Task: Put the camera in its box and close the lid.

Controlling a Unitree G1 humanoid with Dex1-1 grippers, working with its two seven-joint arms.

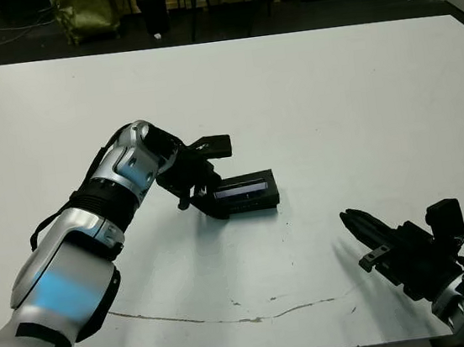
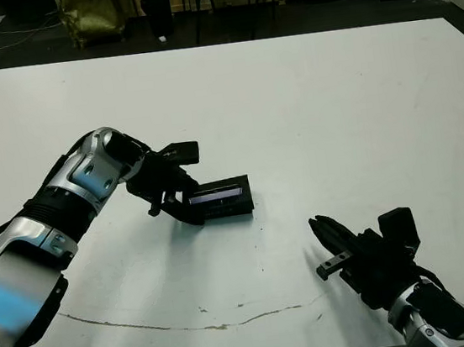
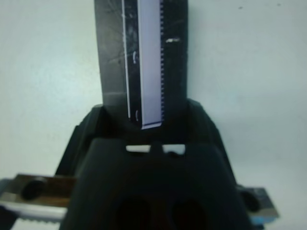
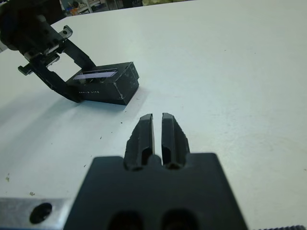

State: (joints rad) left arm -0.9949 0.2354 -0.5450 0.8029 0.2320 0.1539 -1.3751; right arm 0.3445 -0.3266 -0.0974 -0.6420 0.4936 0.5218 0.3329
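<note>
Lid [image 1: 247,190] already sits on the box [image 4: 103,90] mid-surface [image 1: 333,102], so we judge the camera is inside, unseen. Left gripper [image 1: 209,195] fingers straddle the box's end, clamped on it; a skewed pull could drag it or pop the lid. Right gripper [image 4: 157,136] fingers nearly together, empty. We count 1 box, 1 lid, 2 grippers.

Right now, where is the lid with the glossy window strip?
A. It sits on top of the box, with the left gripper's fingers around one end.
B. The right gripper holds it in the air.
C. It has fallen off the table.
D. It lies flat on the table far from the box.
A: the lid covers the box, and the left gripper has its fingers at one end, while the right gripper is apart.
</note>
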